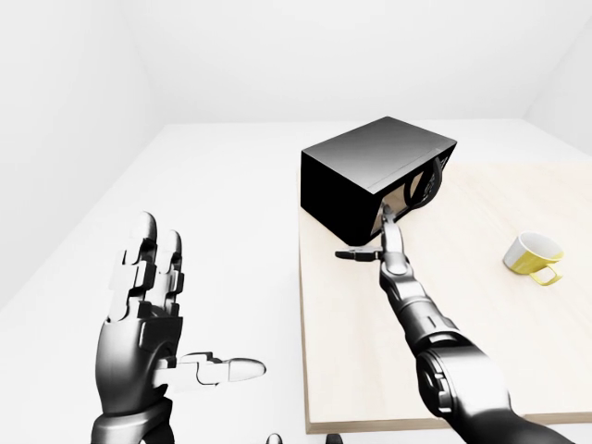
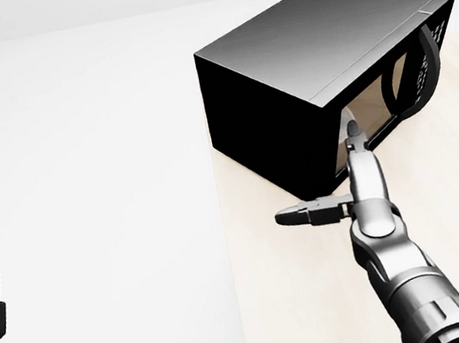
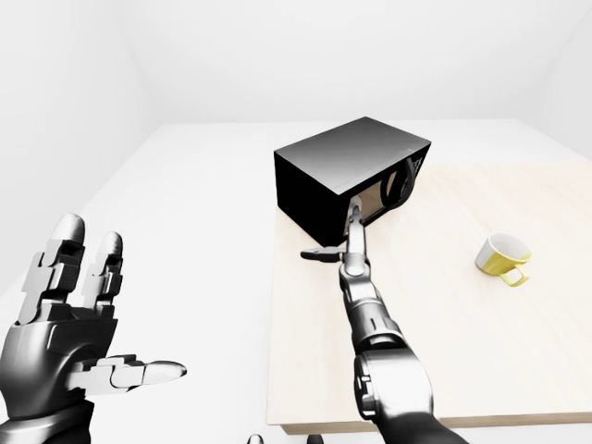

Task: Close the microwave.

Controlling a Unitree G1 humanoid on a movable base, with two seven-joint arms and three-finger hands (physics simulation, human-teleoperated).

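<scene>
White walls, pale desk (image 1: 481, 370) — my right robot hand (image 2: 358, 158) is open, fingertips on the microwave (image 2: 299, 61) door just ahead, which looks shut. Pushing harder could shove the microwave away.

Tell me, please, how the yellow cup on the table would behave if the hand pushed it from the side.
The yellow cup stands upright on the table, so it would probably slide rather than roll. Its handle sticks out from the side. It looks small and hollow, so likely light; a gentle push should move it.
</scene>
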